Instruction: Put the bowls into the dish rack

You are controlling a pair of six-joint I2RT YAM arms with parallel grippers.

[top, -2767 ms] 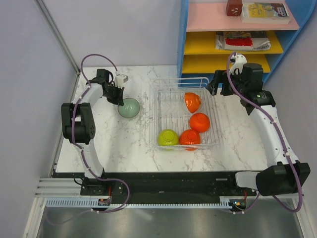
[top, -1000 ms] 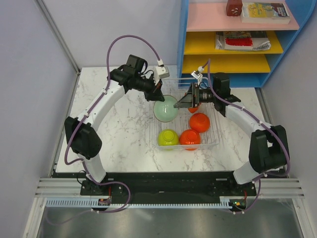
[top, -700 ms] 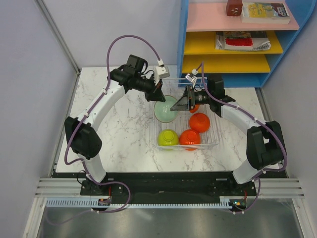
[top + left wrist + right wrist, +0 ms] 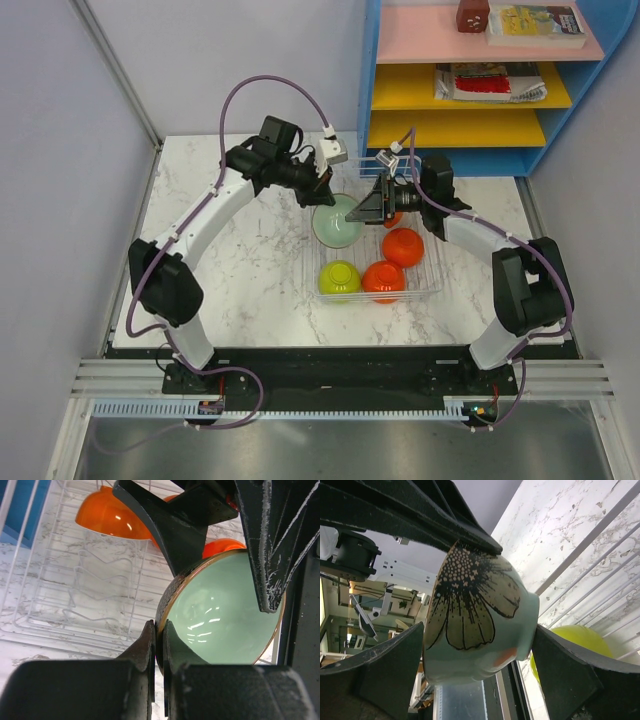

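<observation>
My left gripper (image 4: 322, 192) (image 4: 159, 626) is shut on the rim of the pale sage-green bowl (image 4: 337, 222) (image 4: 225, 610) and holds it tilted over the back left of the dish rack (image 4: 433, 215) (image 4: 75, 580). My right gripper (image 4: 365, 208) (image 4: 477, 630) straddles that bowl (image 4: 475, 610), jaws wide, one finger (image 4: 380, 670) by the rim and one by the foot. Dark flower drawings cover the bowl's outside. The rack holds a yellow-green bowl (image 4: 339, 277) (image 4: 575, 640) and three orange-red bowls (image 4: 401, 246) (image 4: 383, 278) (image 4: 112, 517), one mostly behind the right gripper.
A blue shelf unit (image 4: 470, 80) with pink and yellow boards and books stands just behind the rack at the back right. The rack sits on a marble table (image 4: 230, 270). Grey walls close the left and back sides.
The left arm carried the sage-green bowl from the table's left to over the rack. The right arm swung in from the back right, and its wide jaws now flank the bowl.
</observation>
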